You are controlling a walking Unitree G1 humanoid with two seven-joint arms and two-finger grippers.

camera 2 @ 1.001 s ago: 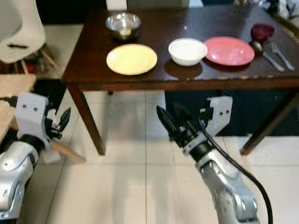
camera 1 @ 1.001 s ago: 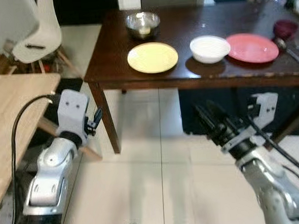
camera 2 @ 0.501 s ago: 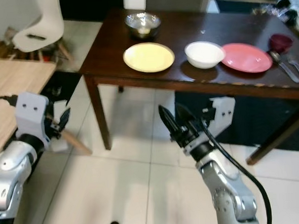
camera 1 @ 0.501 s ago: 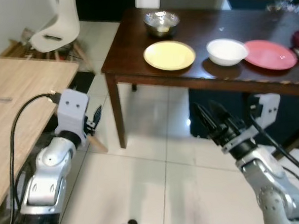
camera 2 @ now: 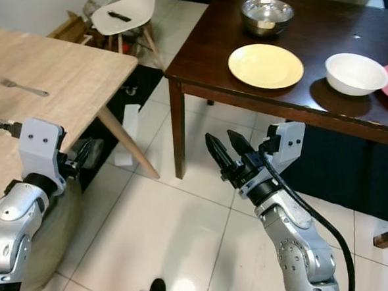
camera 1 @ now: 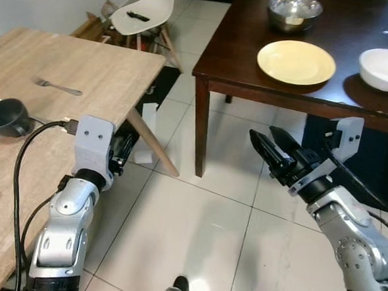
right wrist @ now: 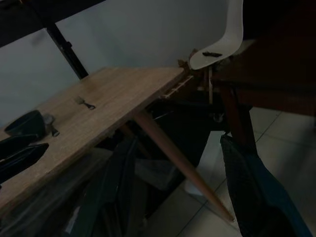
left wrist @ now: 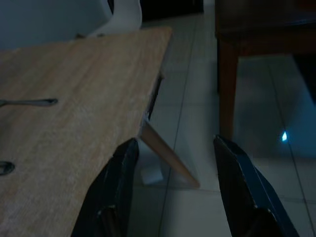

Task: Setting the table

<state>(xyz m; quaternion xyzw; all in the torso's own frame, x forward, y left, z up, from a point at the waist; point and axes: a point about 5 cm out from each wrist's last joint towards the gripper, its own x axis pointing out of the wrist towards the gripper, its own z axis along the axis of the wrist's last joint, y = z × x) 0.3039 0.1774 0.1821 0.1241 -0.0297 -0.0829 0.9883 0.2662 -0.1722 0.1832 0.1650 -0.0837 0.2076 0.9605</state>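
On the dark wooden desk (camera 1: 241,57) a round yellow plate (camera 1: 296,62) lies flat near the front edge. Behind it stands a steel bowl (camera 1: 295,11); to its right sits a white bowl (camera 1: 380,69). On the light wooden desk (camera 1: 58,81) lie a fork (camera 1: 56,86) and a dark cup (camera 1: 5,118), well apart.

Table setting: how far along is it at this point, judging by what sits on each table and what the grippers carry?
Done: the dark table holds a yellow plate, a white bowl and a metal bowl.
In hand: nothing; the left gripper and right gripper have open, empty jaws.
Left: the light wooden table holds just a fork and a dark cup.
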